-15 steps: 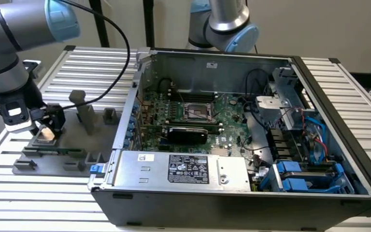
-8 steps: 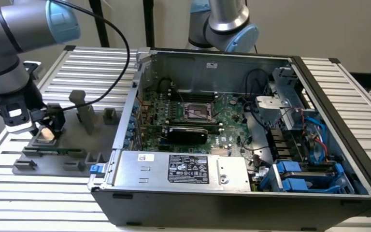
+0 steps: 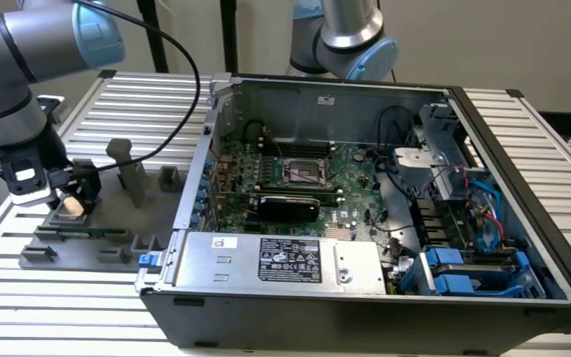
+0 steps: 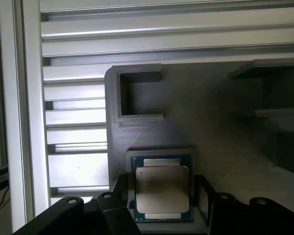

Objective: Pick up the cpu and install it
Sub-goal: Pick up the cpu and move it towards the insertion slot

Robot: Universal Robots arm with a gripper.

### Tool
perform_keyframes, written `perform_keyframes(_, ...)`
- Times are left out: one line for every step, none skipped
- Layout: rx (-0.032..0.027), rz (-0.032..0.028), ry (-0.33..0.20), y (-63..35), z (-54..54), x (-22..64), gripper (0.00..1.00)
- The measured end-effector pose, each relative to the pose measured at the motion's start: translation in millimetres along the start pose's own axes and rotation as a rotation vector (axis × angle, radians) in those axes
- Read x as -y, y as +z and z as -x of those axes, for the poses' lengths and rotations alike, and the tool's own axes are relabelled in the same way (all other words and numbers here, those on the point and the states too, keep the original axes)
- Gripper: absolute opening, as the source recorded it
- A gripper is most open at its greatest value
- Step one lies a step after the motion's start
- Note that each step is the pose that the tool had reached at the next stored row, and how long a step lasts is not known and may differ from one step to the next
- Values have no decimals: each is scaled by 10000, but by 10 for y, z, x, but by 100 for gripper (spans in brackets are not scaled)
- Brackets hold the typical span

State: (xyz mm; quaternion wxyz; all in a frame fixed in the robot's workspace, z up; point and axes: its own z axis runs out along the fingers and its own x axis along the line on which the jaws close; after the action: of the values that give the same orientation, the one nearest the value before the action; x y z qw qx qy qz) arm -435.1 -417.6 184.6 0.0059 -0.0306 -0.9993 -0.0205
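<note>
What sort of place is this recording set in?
Probably a robotics lab bench for computer assembly: an open desktop case with its motherboard exposed sits on a slatted aluminium table, and a grey fixture beside it holds the cpu.

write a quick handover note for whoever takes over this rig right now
Gripper: open, low over the grey fixture at the exterior view's left, jaws on either side of the cpu, not closed on it.
Cpu: lying flat in its fixture pocket, not lifted.
Socket on the motherboard inside the case: no cpu seated in it.
Done: gripper is in place at the cpu.
Left: the pickup and the install, all of it.
</note>
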Motion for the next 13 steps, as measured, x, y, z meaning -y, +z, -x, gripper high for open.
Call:
perform_keyframes(-4,-20,-2,1,0,0,65)
perform_keyframes(-6,-45,-4,1,0,0,65)
perform_keyframes(-7,-75,-6,0,-1,-2,65)
perform_keyframes(-7,-108,-9,-1,-1,-4,65)
perform_keyframes(-4,-130,-13,1,-1,-6,65)
perform_keyframes(-4,-142,-16,1,0,-7,65)
perform_keyframes(-5,-149,-16,0,-1,-9,65)
perform_keyframes(-5,-153,-16,0,-1,-12,65)
perform_keyframes(-5,-154,-17,0,-1,-14,65)
perform_keyframes(-4,-155,-18,0,-1,-16,65)
perform_keyframes(-4,-155,-19,0,-1,-19,65)
perform_keyframes(-4,-157,-21,0,-2,-22,65)
perform_keyframes(-4,-159,-22,1,-2,-23,65)
